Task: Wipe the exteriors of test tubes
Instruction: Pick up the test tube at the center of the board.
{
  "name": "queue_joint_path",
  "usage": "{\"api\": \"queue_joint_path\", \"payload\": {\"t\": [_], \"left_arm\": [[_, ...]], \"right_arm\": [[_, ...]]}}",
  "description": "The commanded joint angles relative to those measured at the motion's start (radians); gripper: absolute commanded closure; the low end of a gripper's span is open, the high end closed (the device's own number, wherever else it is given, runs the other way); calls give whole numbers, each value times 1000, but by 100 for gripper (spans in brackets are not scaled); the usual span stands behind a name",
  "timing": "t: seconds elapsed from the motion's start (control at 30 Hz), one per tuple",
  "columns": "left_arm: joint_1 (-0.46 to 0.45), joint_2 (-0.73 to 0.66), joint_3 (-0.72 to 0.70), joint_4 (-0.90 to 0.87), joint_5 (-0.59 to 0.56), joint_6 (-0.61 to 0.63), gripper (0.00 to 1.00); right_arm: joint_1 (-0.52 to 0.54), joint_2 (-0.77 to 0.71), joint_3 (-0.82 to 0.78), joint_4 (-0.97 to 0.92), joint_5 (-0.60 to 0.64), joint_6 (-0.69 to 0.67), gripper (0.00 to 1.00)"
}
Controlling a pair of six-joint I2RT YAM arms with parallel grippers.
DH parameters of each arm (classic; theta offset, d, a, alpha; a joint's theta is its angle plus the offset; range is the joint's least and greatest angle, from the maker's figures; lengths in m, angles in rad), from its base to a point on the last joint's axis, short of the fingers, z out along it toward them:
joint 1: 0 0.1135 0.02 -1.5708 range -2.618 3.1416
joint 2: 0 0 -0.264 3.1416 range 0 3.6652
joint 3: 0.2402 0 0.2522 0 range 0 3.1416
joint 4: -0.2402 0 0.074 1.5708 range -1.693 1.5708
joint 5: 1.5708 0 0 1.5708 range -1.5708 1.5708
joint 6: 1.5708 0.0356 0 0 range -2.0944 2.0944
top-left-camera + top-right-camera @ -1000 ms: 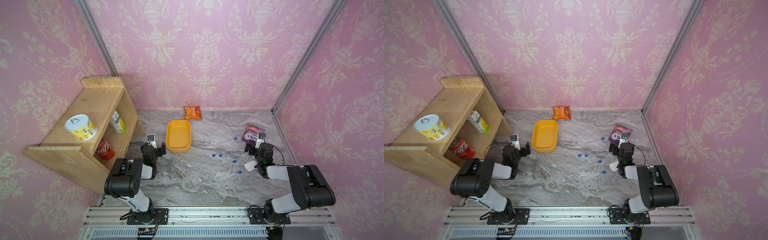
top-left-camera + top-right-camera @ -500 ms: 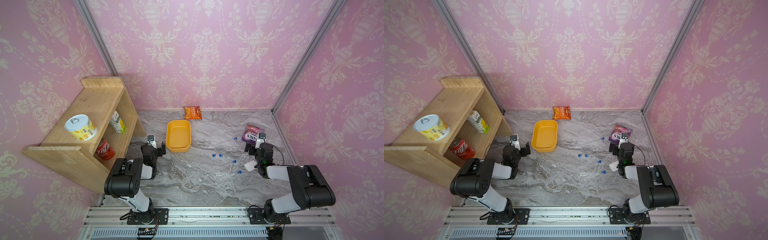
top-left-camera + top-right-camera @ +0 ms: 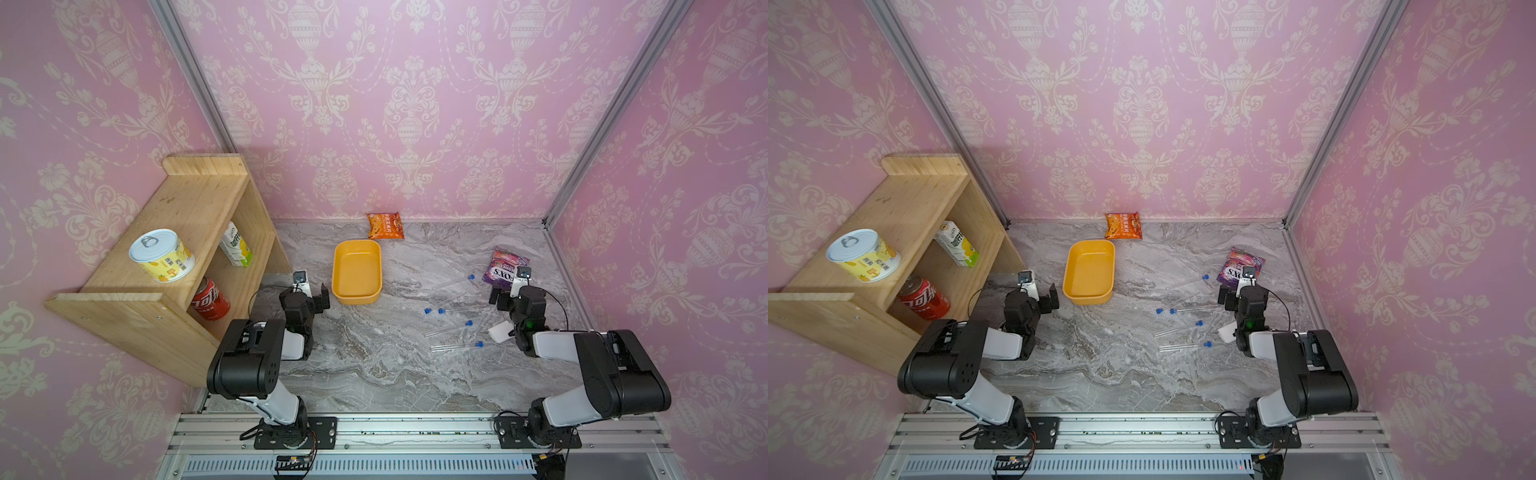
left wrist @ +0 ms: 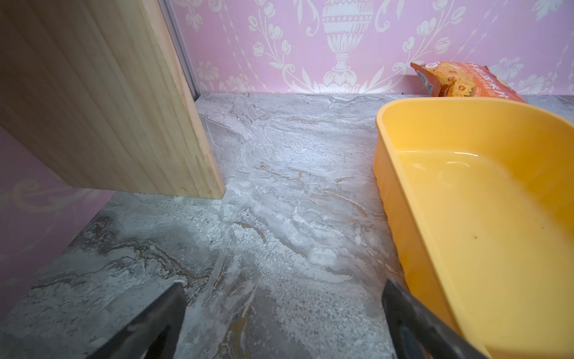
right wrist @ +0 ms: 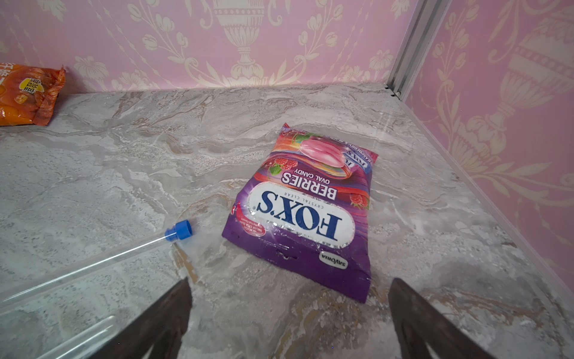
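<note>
Marble-patterned table (image 3: 374,374) (image 3: 1121,374) carries five clear tubes (image 3: 455,346) (image 3: 1183,346) in both top views. They lie flat and scattered on its right half, each with a blue cap, and neither gripper touches any of them. Just right of them a white wipe (image 3: 500,331) (image 3: 1225,332) lies partly hidden under the right arm's wrist. The right gripper (image 3: 509,297) (image 3: 1235,297) sits low between the tubes and a purple candy bag (image 3: 503,266) (image 3: 1239,266), jaws spread wide and empty. Its wrist camera overlaps the bag's near corner.

Well apart, the left gripper (image 3: 309,297) (image 3: 1038,300) is equally wide open with nothing in it, just beside the near corner of a yellow tray (image 3: 357,300) (image 3: 1088,299). An orange snack bag (image 3: 385,225) (image 3: 1123,225) lies behind the tray at the back wall. A wooden shelf (image 3: 195,199) (image 3: 905,199) on the left holds a tin (image 3: 162,255) (image 3: 864,255) on top, with a carton (image 3: 235,249) (image 3: 957,249) and a cola can (image 3: 210,299) (image 3: 924,297) below.

Seen from the left wrist, the left gripper (image 4: 282,298) frames bare table. The tray wall (image 4: 388,171) runs right along one finger, though contact cannot be told. The shelf's side board (image 4: 108,102) stands ahead on the other side.

Seen from the right wrist, the right gripper (image 5: 290,292) opens toward the candy bag (image 5: 301,214). One tube (image 5: 108,261) lies just beside the bag, its cap near but apart. A second tube's rounded end (image 5: 77,338) shows by one finger.
</note>
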Motion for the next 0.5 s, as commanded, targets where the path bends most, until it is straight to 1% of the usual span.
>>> {"api": "queue_joint_path", "payload": {"t": [0.0,0.1,0.2,0.23,0.3,0.33,0.37,0.4,0.47], "left_arm": [[0,-100,-35,-14,-58,-13,1],[-14,-221,-38,-101,-59,3,1],[-58,-331,-19,-176,-53,48,1],[-70,-358,-1,-226,-52,51,1],[-93,-424,51,-336,-33,32,1],[-99,-445,74,-381,-21,11,1],[-109,-473,102,-428,-8,-13,1],[-122,-494,130,-484,-7,-45,1],[-163,-539,192,-594,-48,-126,1]], "right_arm": [[22,-16,-3,-7,32,0,0],[32,-21,-20,20,34,-11,0],[29,-43,-15,1,-13,-25,0],[30,-63,9,-56,-15,-31,0],[29,-120,167,-394,-12,-20,0],[29,-121,237,-518,-8,-18,0],[29,-121,287,-592,-22,-26,0],[31,-130,307,-619,-42,-29,0],[30,-168,341,-680,-62,15,0]]}}
